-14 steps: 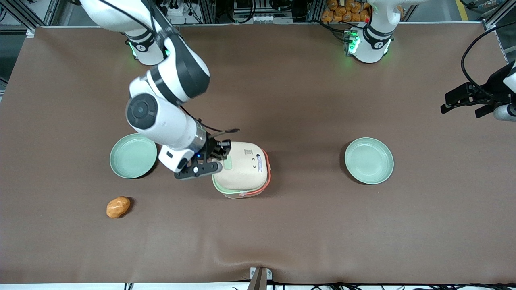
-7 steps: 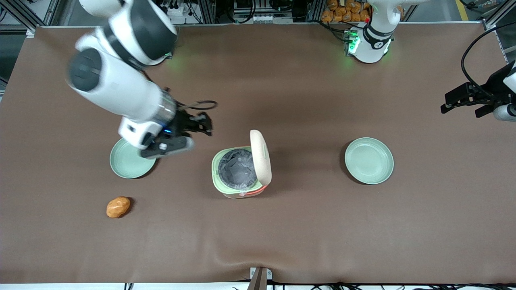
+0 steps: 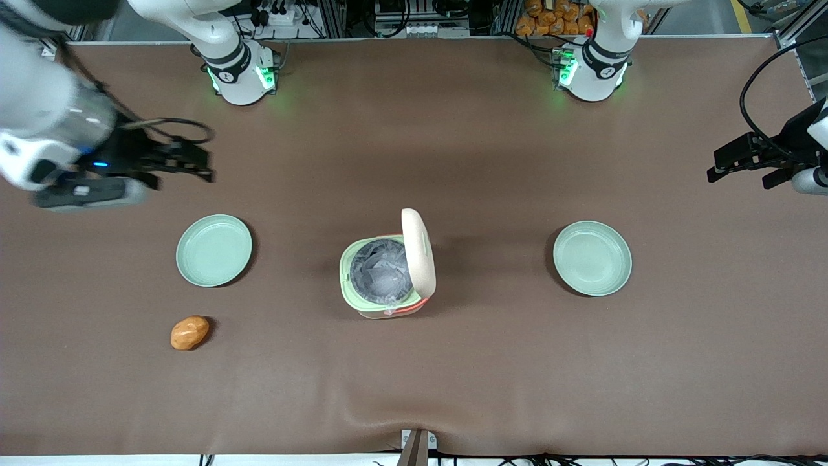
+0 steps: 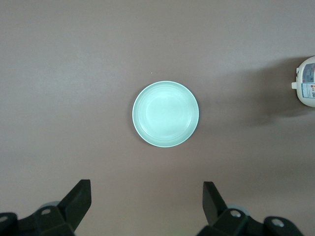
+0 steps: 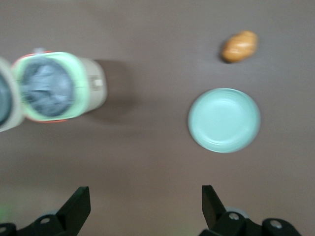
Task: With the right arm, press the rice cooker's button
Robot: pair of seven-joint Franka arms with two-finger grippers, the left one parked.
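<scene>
The rice cooker (image 3: pixel 386 272) stands mid-table with its cream lid (image 3: pixel 418 249) raised upright. The grey inner pot (image 3: pixel 380 268) and pale green rim are exposed. The button is hidden from view. The right arm's gripper (image 3: pixel 194 162) hangs above the table toward the working arm's end, well away from the cooker and farther from the front camera than the nearby plate. In the right wrist view the gripper (image 5: pixel 145 206) is open and empty over bare cloth, and the open cooker (image 5: pixel 54 86) shows well clear of it. The cooker's side with its printed label (image 4: pixel 308 81) shows in the left wrist view.
A mint-green plate (image 3: pixel 214 250) lies beside the cooker toward the working arm's end, and also shows in the right wrist view (image 5: pixel 224 119). An orange-brown lump (image 3: pixel 189 332) lies nearer the front camera. Another mint-green plate (image 3: pixel 592 257) lies toward the parked arm's end.
The gripper was at the cooker's closed lid. The lid has sprung open. The arm has pulled away toward the working arm's end of the table.
</scene>
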